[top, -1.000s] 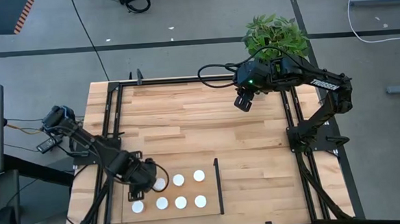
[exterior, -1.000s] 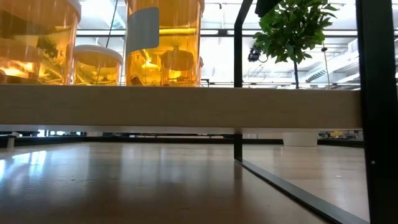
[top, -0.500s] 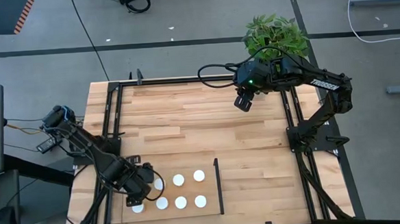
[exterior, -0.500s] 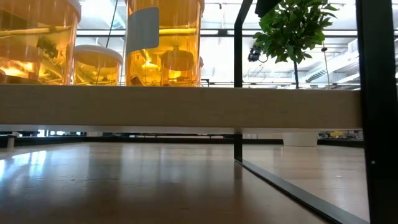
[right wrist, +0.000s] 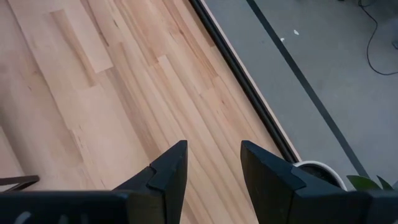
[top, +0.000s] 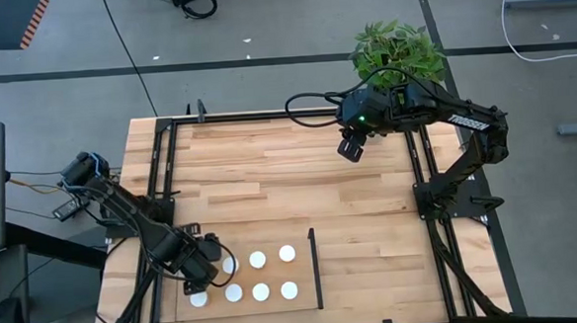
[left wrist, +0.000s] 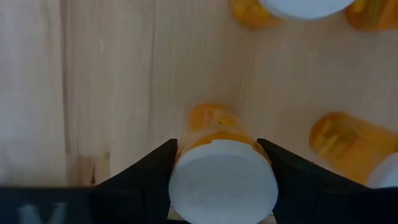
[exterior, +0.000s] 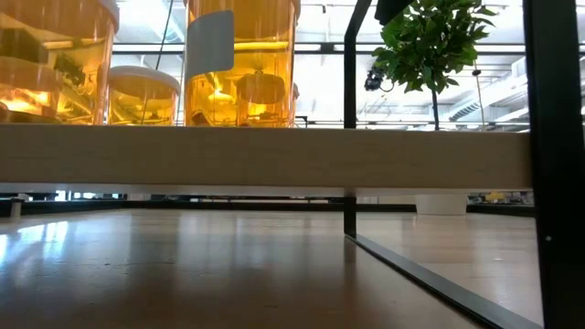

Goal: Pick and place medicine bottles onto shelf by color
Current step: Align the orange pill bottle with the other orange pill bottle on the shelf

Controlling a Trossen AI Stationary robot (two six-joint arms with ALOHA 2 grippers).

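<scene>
The left tool [top: 203,268] sits low over the shelf [top: 306,304] at the desk's [top: 269,172] seven o'clock corner, its fingers [left wrist: 149,168] clamped on either side of a medicine bottle [left wrist: 222,174] whose white cap fills the gap between them. Other medicine bottles stand on the shelf just beside it, their caps [top: 259,259] in two rows toward three o'clock; two more orange bodies [left wrist: 348,143] show near the gripped one. The black upright strip [top: 315,269] bounds the shelf's three o'clock edge. The right tool [top: 349,145] hangs over the desk's one o'clock area, well apart, fingers [right wrist: 168,171] parted and empty, near a potted plant [top: 398,49].
</scene>
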